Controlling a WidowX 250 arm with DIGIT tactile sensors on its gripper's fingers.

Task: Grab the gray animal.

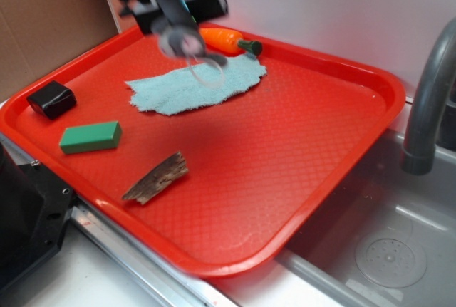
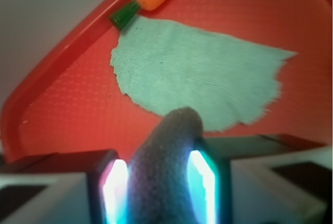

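Gray fuzzy stuff is filling the bottom middle of the wrist view: it is the gray animal (image 2: 165, 169), squeezed between the 2 fingers (image 2: 200, 182), which are glowing pale blue on their inner sides. The fingers are closed tight on the toy, one on each side, and its rounded end is sticking out past them.

In the exterior view the gripper (image 1: 174, 18) is hanging blurry at the upper left of the frame, above the far part of the red tray (image 1: 370, 93). The gray animal (image 1: 178, 36) is hanging from it, up off the tray, with a thin white cord loop (image 1: 206, 68) dangling below it.

Under the toy a light blue cloth (image 1: 196, 86) is lying flat on the tray. An orange carrot toy (image 1: 226, 40) with a green end is lying just behind the cloth, near the far rim. At the left of the frame a black block (image 1: 51, 99) and a green sponge (image 1: 90, 137) are sitting on the tray. A brown piece of bark (image 1: 157, 179) is lying closer to the bottom. At the right a gray faucet (image 1: 426, 100) is curving over a sink (image 1: 385, 250).
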